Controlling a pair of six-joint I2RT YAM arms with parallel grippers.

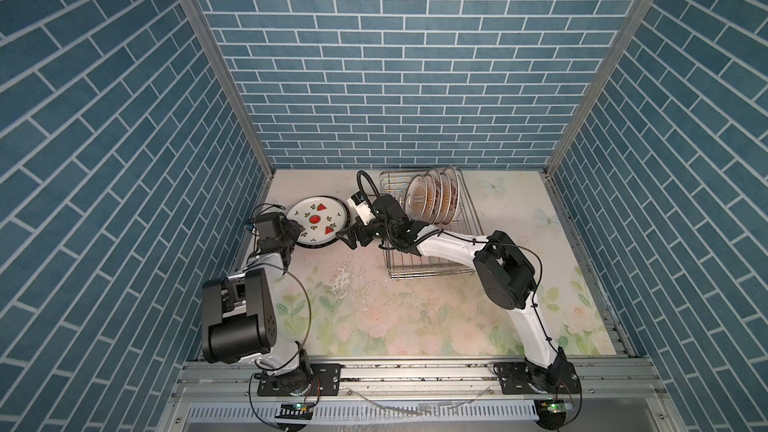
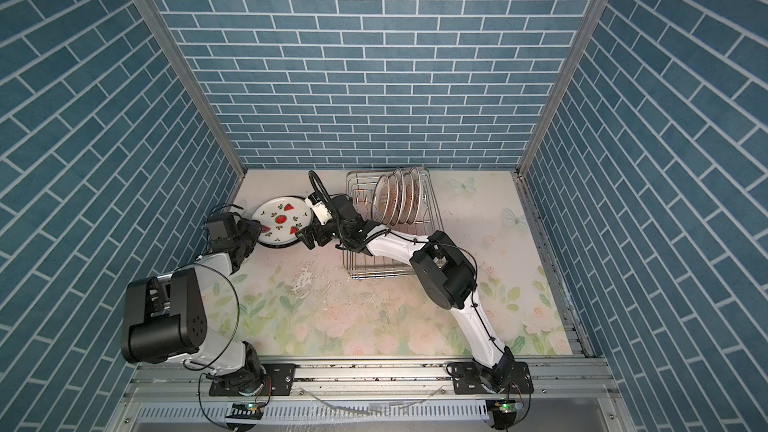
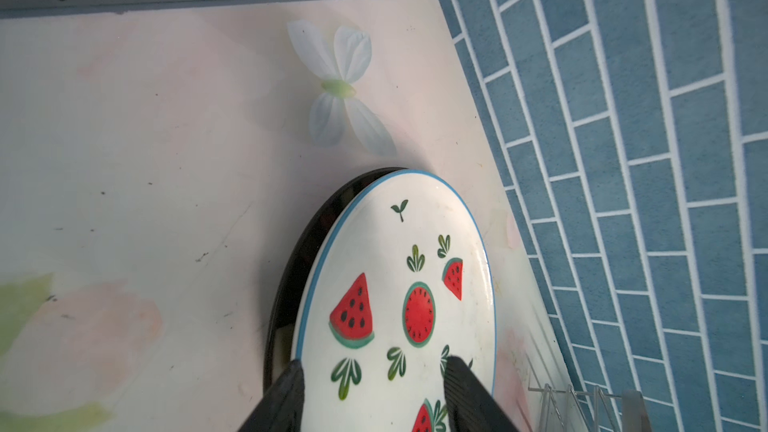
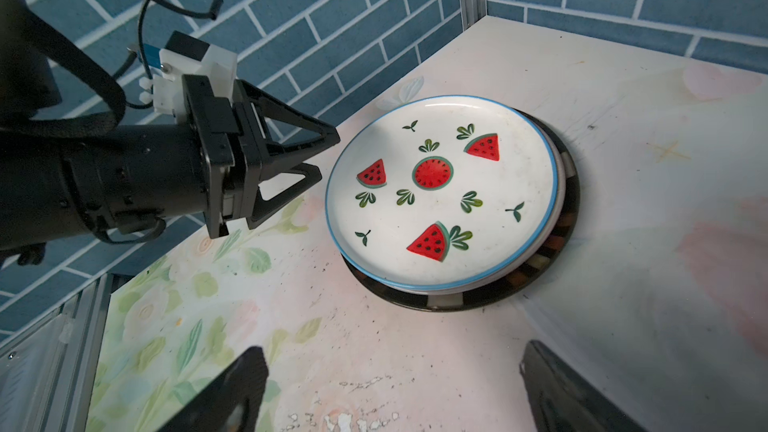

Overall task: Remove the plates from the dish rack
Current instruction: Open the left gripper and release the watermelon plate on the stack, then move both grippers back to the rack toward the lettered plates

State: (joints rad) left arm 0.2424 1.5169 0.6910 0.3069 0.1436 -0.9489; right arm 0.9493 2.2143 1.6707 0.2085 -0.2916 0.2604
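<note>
The watermelon plate [image 1: 318,222] [image 2: 280,220] [image 4: 440,189] lies flat on a stack at the back left of the table, over a larger dark-rimmed plate [image 4: 569,201] [image 3: 299,259]. My left gripper [image 1: 297,230] [image 3: 374,363] [image 4: 328,155] is open at that plate's left rim, one finger over its face and the other at its edge. Several orange-patterned plates [image 1: 432,201] [image 2: 395,197] stand upright in the dish rack [image 1: 432,274] [image 2: 374,274]. My right gripper [image 1: 353,238] [image 4: 392,351] hangs wide open and empty between the stack and the rack, above bare table.
Blue brick walls close in the table at the back and on both sides; the stack sits near the back left corner. The right forearm [image 1: 449,243] crosses over the front of the rack. A metal rail [image 1: 415,371] runs along the table's front edge.
</note>
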